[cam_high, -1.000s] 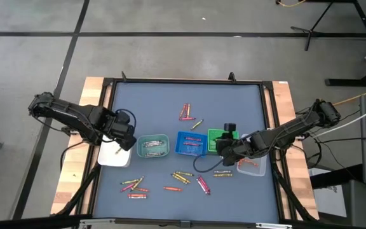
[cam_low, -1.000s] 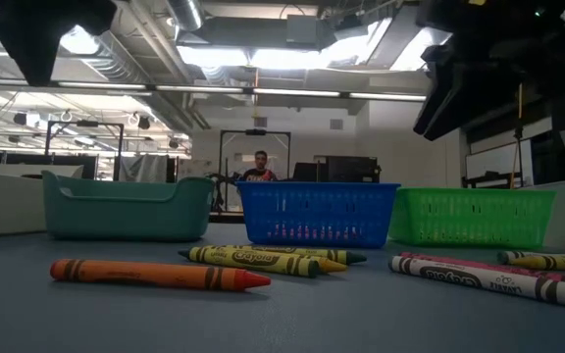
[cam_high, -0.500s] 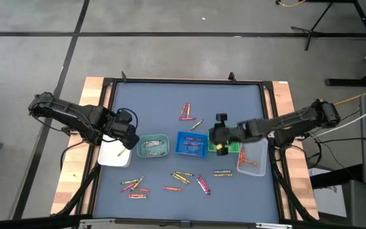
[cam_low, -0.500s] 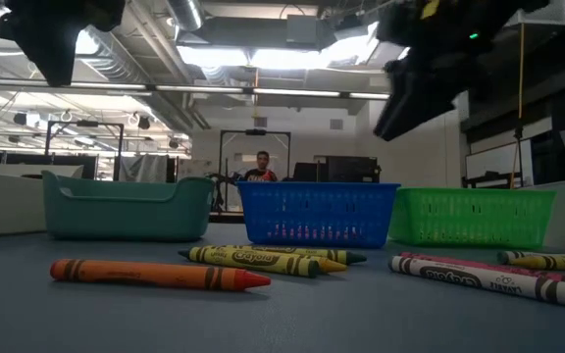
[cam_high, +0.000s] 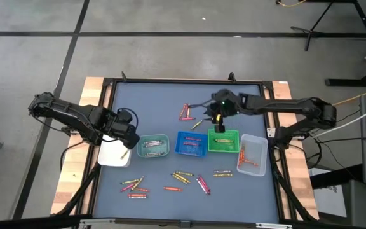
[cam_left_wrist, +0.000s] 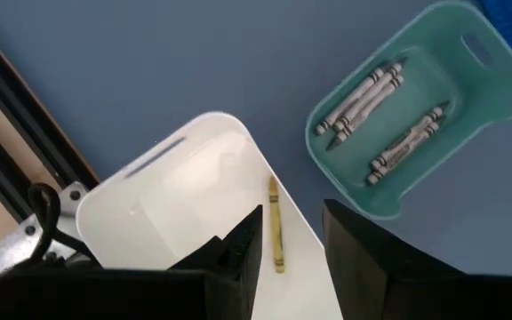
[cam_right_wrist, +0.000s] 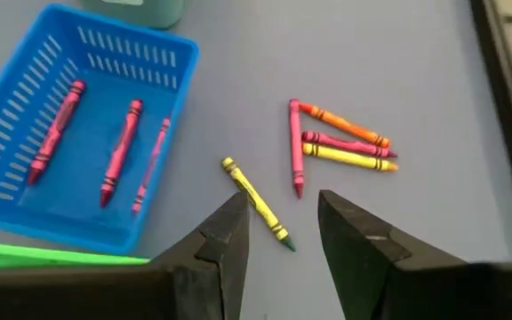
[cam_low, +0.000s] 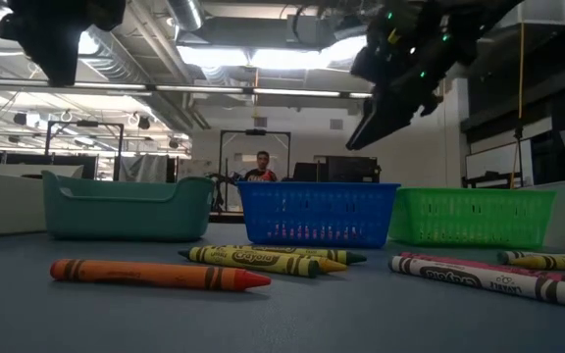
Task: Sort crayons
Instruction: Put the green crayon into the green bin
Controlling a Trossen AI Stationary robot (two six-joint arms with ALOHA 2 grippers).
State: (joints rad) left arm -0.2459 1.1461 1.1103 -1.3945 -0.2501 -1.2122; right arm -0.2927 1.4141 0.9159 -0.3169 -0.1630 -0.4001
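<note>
Yellow crayon (cam_right_wrist: 255, 203) lying flat, diagonal, right gripper (cam_right_wrist: 278, 244) jaws parted above it

high view: straight down, whole table (cam_high: 151, 102)
low view: table height, level
wrist views: close, downward
shared: blue tray (cam_high: 191, 143)

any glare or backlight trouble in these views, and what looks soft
Low view: bright ceiling lights backlight both arms into dark silhouettes; the orange crayon up front is sharp. Left wrist view: the white tray is nearly washed out. Right wrist view: its own fingers look soft.
</note>
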